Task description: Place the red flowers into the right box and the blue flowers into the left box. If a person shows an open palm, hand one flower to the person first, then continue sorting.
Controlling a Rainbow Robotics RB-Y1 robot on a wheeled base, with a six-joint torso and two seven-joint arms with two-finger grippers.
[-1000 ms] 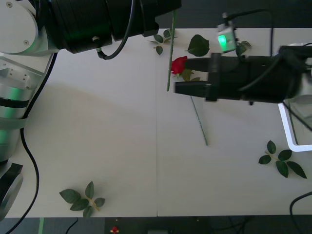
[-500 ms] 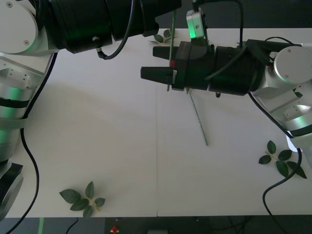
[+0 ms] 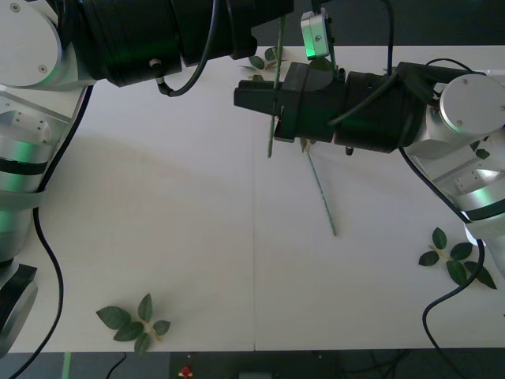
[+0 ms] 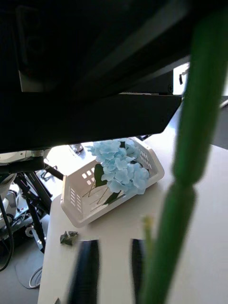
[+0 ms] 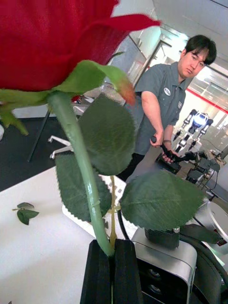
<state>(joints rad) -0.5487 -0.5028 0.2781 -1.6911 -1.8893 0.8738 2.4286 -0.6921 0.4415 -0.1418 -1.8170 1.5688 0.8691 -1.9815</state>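
Observation:
My left gripper (image 5: 108, 271) is shut on the stem of a red rose (image 5: 52, 42), held high over the table's far middle. The rose's long green stem (image 3: 274, 95) hangs down from the left arm (image 3: 158, 35). My right gripper (image 3: 238, 99) reaches in from the right at that stem's height. It is open (image 4: 112, 270) with nothing between its fingers, and the stem (image 4: 187, 166) runs close beside one finger. A second rose's stem (image 3: 322, 197) lies on the table, its head hidden under the right gripper. The left box (image 4: 76, 202) holds blue flowers (image 4: 118, 166). The right box is hidden behind my right arm.
Loose leaf sprigs lie at the near left (image 3: 134, 322), the near right (image 3: 456, 259) and the far middle (image 3: 264, 61). A person (image 5: 161, 109) stands beyond the table holding controllers and touches nothing on it. The table's middle and left are bare white.
My right gripper has swept left from the right side to the hanging stem, turned about its wrist, and now covers the lying rose's head. The left arm has stayed still.

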